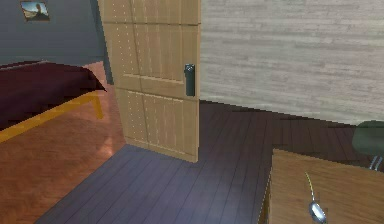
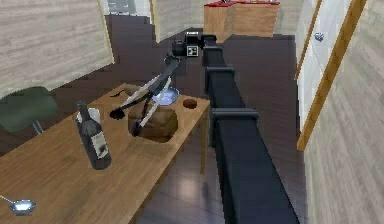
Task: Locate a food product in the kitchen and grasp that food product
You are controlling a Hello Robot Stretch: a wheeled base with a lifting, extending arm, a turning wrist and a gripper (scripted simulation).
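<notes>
The room has a dark plank floor [image 2: 262,90] and pale plank walls [image 1: 290,50]. A wooden table [image 2: 60,175] occupies the arm side view's lower left. A spoon [image 2: 20,205] lies at the table's near edge. Toward the middle stands a dark bottle [image 2: 93,138], upright. A brown rounded lump [image 2: 157,123] sits by the far right corner; it is the likeliest food product, though its kind cannot be confirmed. Just beyond it, at the far edge, rests a pale bluish dish [image 2: 167,99].

The arm [image 2: 235,140] runs alongside the table's right edge. The gripper [image 2: 140,100] reaches over the far right corner, its thin fingers crossing the lump and dish. Whether it grasps anything cannot be told.

A green chair [image 2: 25,108] stands beside the table's left edge. In the forward view, an open wooden door [image 1: 155,75] stands ahead, with a dark red bed [image 1: 45,85] beyond it.
</notes>
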